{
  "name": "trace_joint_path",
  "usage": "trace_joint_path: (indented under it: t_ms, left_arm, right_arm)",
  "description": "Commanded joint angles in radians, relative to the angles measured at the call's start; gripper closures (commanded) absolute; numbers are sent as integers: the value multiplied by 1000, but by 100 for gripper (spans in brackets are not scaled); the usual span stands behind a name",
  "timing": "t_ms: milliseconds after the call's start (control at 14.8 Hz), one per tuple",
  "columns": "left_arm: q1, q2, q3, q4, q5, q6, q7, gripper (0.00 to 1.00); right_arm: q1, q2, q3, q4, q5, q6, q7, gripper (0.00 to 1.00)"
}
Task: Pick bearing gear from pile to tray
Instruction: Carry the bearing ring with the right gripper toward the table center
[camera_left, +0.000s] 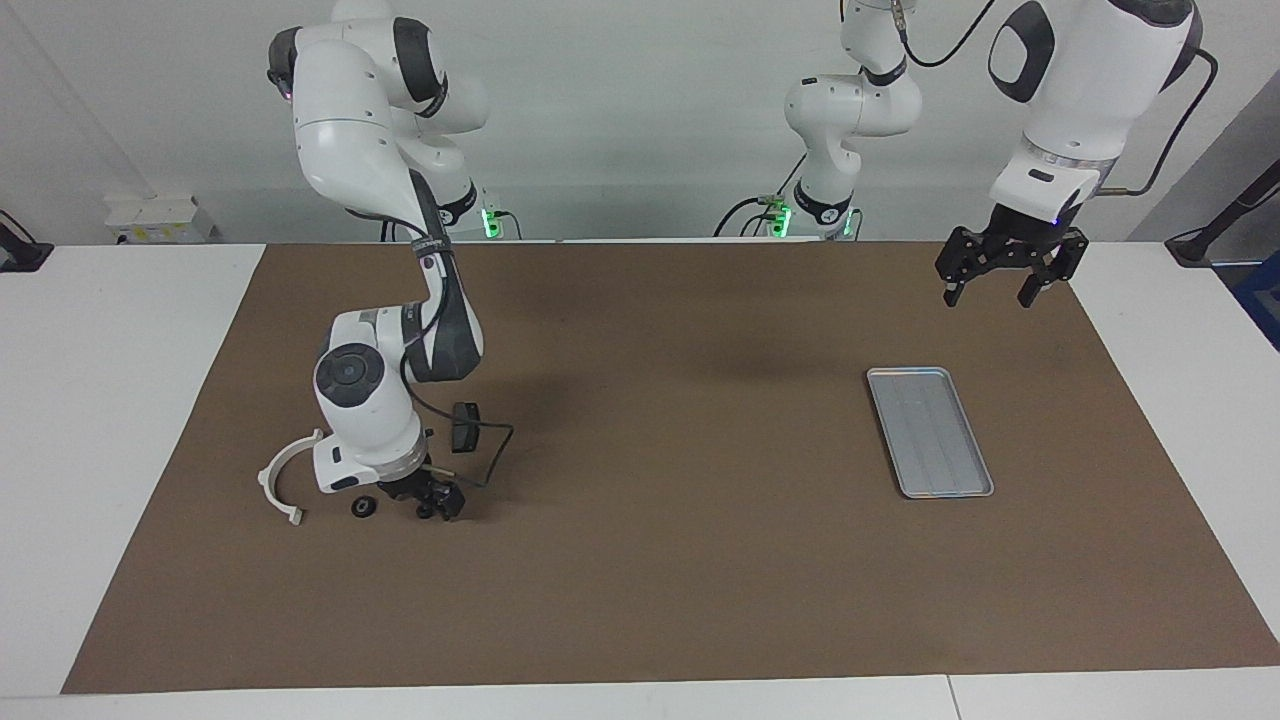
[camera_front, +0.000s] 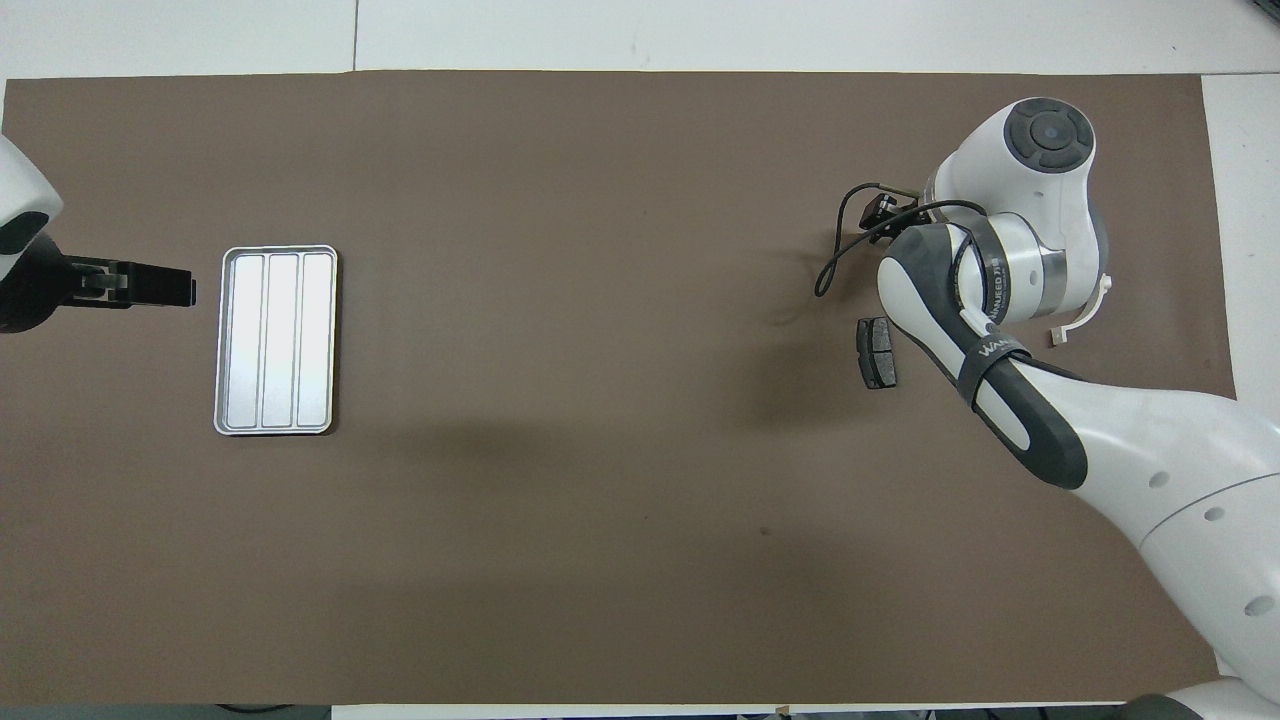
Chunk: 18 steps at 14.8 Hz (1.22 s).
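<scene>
A brown mat (camera_left: 660, 560) covers the white table (camera_left: 110, 400) before a pale wall. The pile (camera_left: 364, 507) lies toward the right arm's end, under the right gripper (camera_left: 432, 508), whose fingers I cannot tell. The left gripper (camera_left: 1008, 285) hangs wide above the mat near the tray (camera_left: 885, 410).

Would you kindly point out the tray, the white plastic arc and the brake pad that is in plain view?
tray (camera_left: 930, 432), facing view, middle of its ridged floor.
white plastic arc (camera_left: 270, 472), facing view, outer curve of the band.
brake pad (camera_front: 877, 353), overhead view, centre of its dark face.
</scene>
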<state>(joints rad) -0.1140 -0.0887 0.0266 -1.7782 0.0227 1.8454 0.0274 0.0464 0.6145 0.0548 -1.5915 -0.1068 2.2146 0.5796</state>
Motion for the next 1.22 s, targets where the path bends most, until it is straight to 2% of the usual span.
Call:
trace_joint_path:
  t_ms: [0,68,203,270,473,541,608,946,1149]
  left_arm:
    - [-7,-31,3,-43,16,25,-12,0]
    - [-7,-31,4,-43,16,26,-9,0]
    - [-7,-32,4,-44,16,25,-7,0]
    - [-9,-32,4,-44,16,26,-10,0]
    - [-7,-31,4,-43,16,28,-9,0]
    - [-7,-31,4,-43,16,28,-6,0]
    - [-6,-31,4,-43,16,31,-4,0]
    - [-4,-29,4,-41,16,43,-6,0]
    - [-4,-28,4,-41,16,49,-7,0]
  right_arm:
    - [-5,21,7,31,-21,0,42,9]
    - [-5,21,8,31,-21,3,42,13]
    - [-7,21,7,33,-21,4,42,35]
    - [-7,21,8,31,-22,4,42,39]
    - [-8,21,8,31,-19,7,40,75]
    - [-11,21,8,31,-21,13,42,95]
    - [-13,21,8,31,-22,29,40,100]
    - [-10,11,8,53,-40,-24,28,100]
    - [-5,-38,28,151,-44,-261,-6,100]
